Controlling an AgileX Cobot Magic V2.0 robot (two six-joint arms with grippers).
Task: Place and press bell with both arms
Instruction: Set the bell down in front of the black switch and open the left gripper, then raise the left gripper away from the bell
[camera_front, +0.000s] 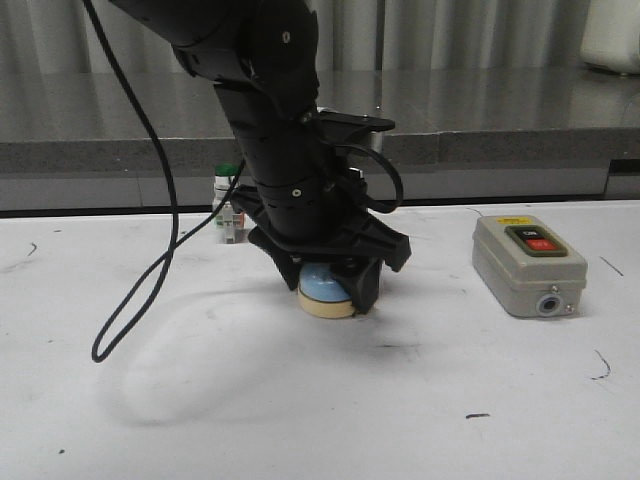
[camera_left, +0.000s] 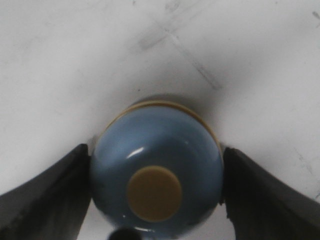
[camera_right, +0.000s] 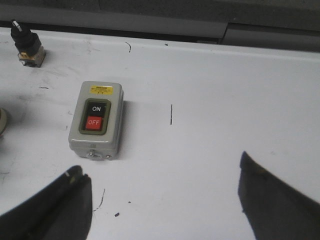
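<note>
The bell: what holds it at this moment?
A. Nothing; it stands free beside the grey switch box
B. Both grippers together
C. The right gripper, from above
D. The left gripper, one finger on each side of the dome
D. In the left wrist view the bell sits between the left gripper's jaws, while the right gripper is open over bare table.

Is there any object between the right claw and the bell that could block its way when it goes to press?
Possibly, yes. The bell is gripped by the left claw, whose arm hangs over it. The right claw is open above the table near the grey switch box, which stands to the right of the bell. The box could lie in its path.
</note>
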